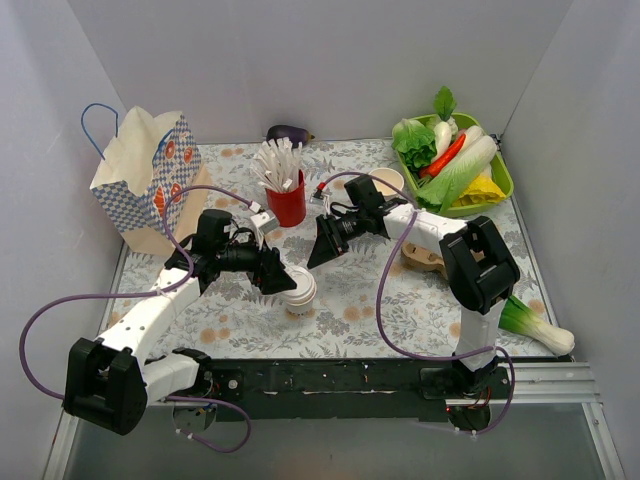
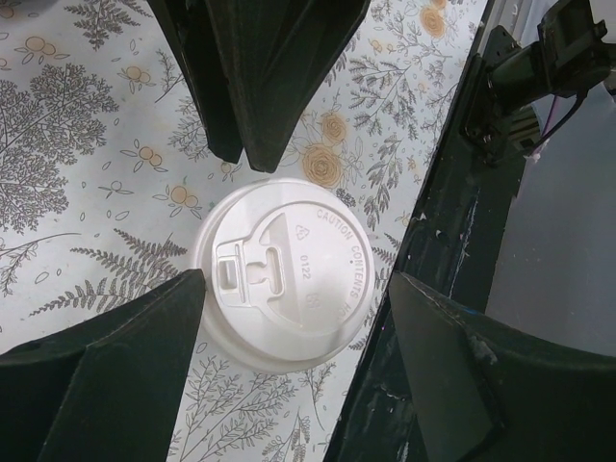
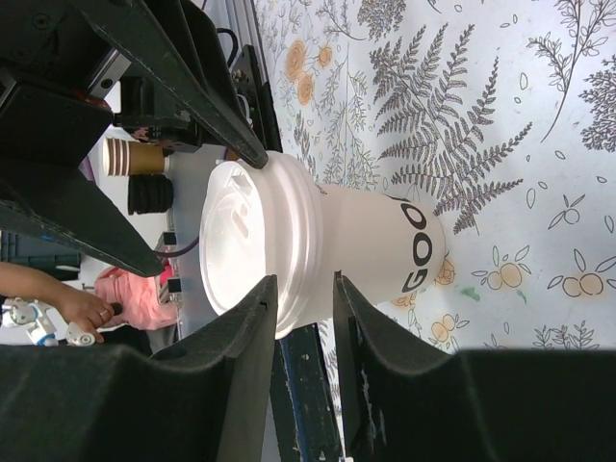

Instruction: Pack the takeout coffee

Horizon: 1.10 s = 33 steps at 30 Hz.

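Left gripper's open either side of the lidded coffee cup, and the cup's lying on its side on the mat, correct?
Not on its side. The takeout coffee stands upright on the mat, lid up, as the top external view shows. The left gripper is indeed open either side of its lid.

"GOO" on cup, "CAUTION" on lid

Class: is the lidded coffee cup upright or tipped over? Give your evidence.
Upright. The takeout coffee stands on its base on the table, white lid on top.
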Each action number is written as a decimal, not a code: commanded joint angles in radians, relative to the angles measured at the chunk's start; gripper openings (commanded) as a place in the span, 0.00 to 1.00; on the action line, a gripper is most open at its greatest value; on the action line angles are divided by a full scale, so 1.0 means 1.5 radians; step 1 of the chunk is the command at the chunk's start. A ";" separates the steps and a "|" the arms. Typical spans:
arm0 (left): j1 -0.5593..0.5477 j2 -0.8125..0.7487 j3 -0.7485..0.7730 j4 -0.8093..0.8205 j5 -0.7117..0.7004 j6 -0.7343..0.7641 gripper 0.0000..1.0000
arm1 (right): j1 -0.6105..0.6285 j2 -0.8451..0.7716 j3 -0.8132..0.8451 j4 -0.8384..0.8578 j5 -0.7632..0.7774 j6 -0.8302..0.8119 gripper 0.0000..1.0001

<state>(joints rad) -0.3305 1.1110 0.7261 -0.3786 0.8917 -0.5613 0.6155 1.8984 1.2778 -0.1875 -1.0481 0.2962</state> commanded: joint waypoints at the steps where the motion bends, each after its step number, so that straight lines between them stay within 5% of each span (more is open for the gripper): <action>1: -0.005 -0.005 0.023 -0.006 0.019 0.005 0.77 | -0.003 -0.036 0.016 -0.014 0.002 -0.015 0.38; 14: -0.010 -0.003 0.026 -0.009 0.015 0.003 0.77 | -0.007 -0.049 0.015 -0.024 0.013 -0.030 0.39; 21: -0.009 -0.016 0.044 -0.030 -0.019 0.005 0.89 | -0.007 -0.060 0.014 -0.031 0.015 -0.041 0.41; 28: 0.027 -0.030 0.105 -0.067 -0.142 -0.102 0.98 | -0.006 -0.102 -0.005 -0.062 0.018 -0.080 0.62; 33: 0.079 0.019 0.106 -0.091 -0.052 -0.203 0.98 | -0.004 -0.173 -0.085 -0.060 0.011 -0.105 0.71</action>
<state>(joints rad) -0.2588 1.1015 0.8642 -0.4629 0.7506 -0.7269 0.6083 1.7390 1.2301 -0.2646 -1.0119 0.1883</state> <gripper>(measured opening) 0.981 0.691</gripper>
